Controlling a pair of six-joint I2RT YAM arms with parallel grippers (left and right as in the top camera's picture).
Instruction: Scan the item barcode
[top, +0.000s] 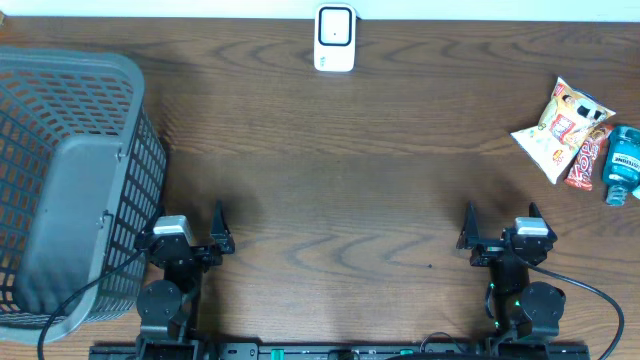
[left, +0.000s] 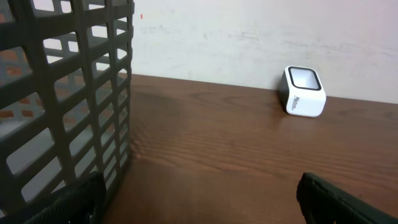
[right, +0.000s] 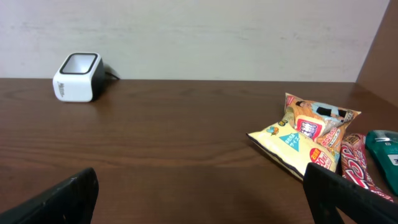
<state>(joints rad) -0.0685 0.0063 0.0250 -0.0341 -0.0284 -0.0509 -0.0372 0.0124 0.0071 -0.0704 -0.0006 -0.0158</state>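
1. The basket (top: 95, 75) is a rigid grey plastic lattice at the left edge of the table (top: 340, 160). It is probably the drop point for scanned goods.
2. The left gripper (top: 185, 224) is parked just beside the basket wall, jaws wide and empty.
3. The scanner (top: 334, 38) is a white rounded box with a dark window. It sits far-centre, within either arm's reach.
4. The right gripper (top: 502, 218) has its jaws wide and holds nothing.
5. The task items lie clustered at the far right, well apart from the scanner: a crinkled snack bag (top: 558, 125), a glossy red bar (top: 587, 160) and a teal pack (top: 622, 165). The right arm is nearer.
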